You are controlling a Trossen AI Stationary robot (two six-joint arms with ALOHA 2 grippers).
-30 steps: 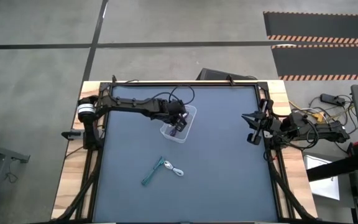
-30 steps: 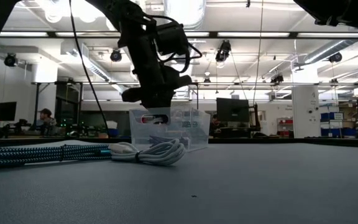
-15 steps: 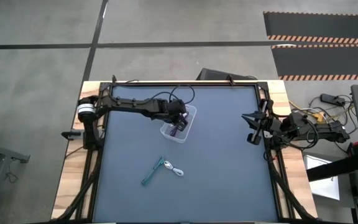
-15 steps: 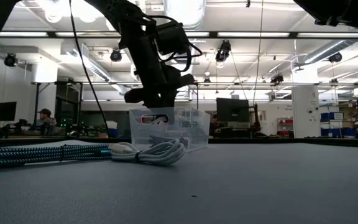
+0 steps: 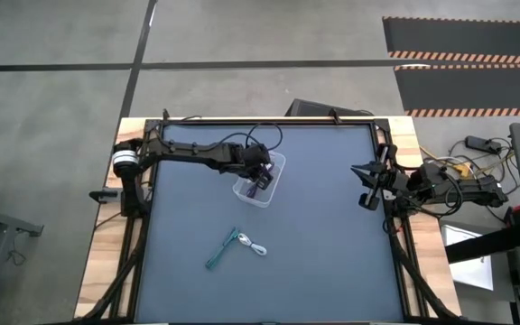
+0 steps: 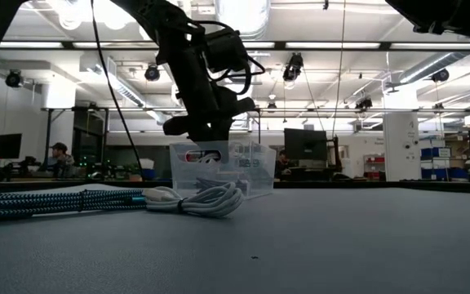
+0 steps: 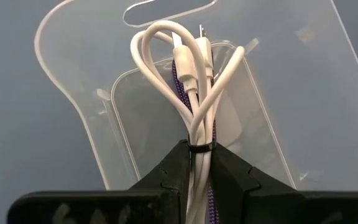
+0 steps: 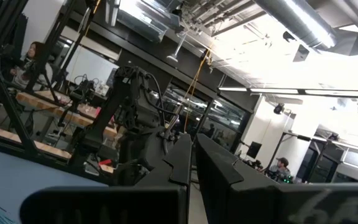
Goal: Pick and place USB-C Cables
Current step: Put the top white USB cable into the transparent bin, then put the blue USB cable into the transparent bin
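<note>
While our left gripper point(image 7: 199, 163) hovers over the clear bin point(image 7: 272, 118), its fingers point(image 7: 169, 171) clench a looped white cable point(image 7: 194, 81) at its black tie, with a purple cable point(image 7: 180, 84) seemingly pinched alongside. A teal cable point(image 5: 220, 249) and another white cable point(image 5: 254, 246) lie on the table point(image 5: 323, 262). Nothing has shifted since half a second ago. Our right gripper point(image 5: 365, 185) waits at the table's edge, fingers together.
</note>
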